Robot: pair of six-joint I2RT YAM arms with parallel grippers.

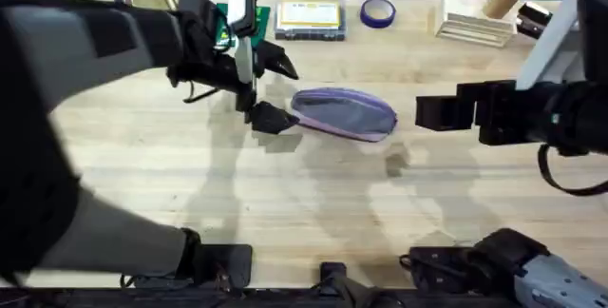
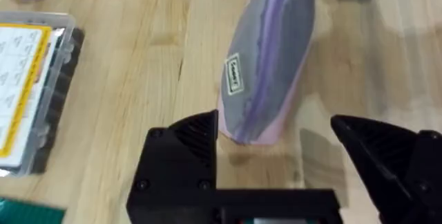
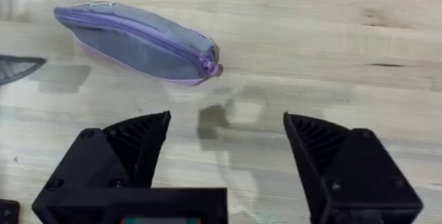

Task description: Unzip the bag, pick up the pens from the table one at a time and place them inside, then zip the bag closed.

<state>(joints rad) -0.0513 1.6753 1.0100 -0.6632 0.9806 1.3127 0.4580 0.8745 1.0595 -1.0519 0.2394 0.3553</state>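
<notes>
Bag lies zipped up on the table, a little above the middle of the overhead frame. My left gripper is wide open just beside its left end. My right gripper is open too, off to the right, holding nothing.

Dark room lies beyond the far edge of the light wooden table
</notes>
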